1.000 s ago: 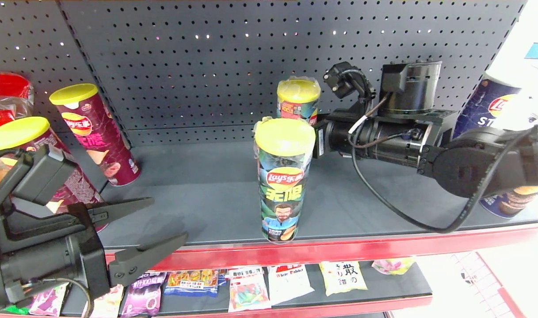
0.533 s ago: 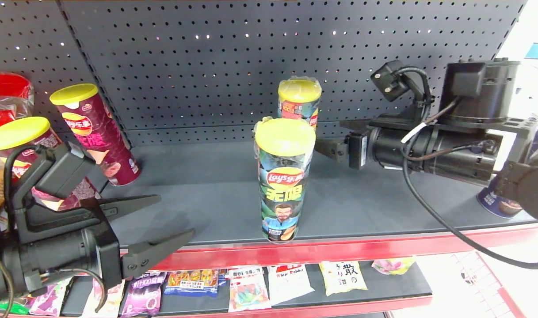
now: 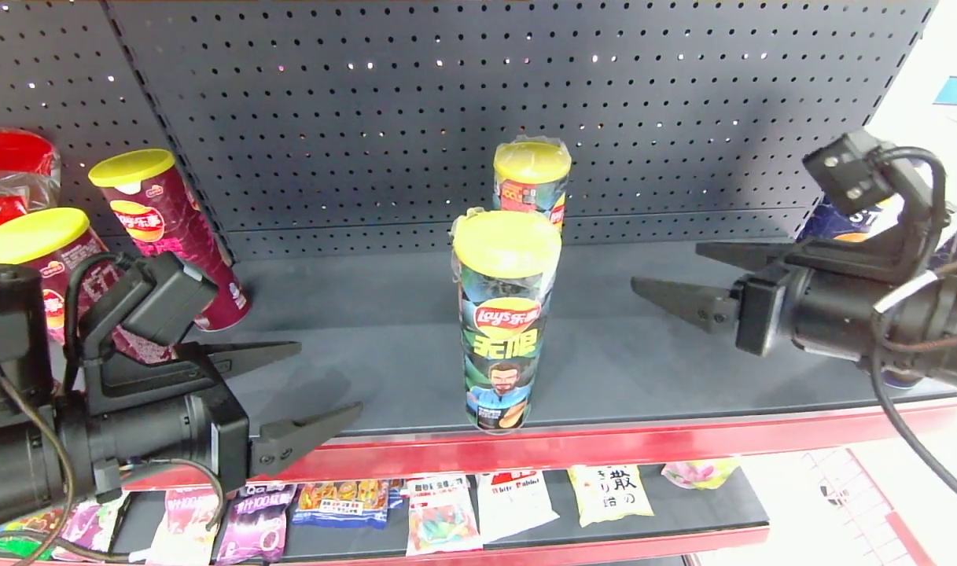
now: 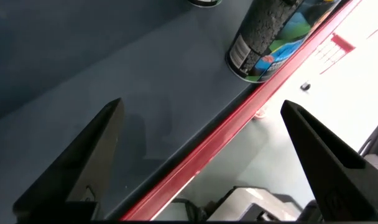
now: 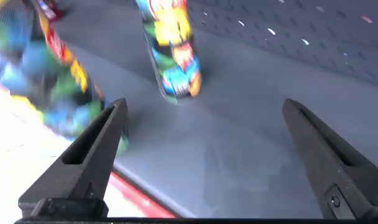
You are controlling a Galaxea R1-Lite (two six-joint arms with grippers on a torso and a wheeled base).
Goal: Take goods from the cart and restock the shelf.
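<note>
Head view centre, I see the green chip can (image 3: pixel 506 314) upright at the shelf (image 3: pixel 368 354) front edge, a second can (image 3: pixel 531 182) behind it and maroon cans (image 3: pixel 171 236) at upper left, with my left gripper (image 3: pixel 329 377) at lower left and right gripper (image 3: pixel 667 267) at right, both spread wide, empty and apart from it.

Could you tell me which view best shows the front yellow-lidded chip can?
The head view: the tall green-and-blue, yellow-lidded can stands whole, lid to base. The left wrist view shows its lower end; the right wrist view, its side.
</note>
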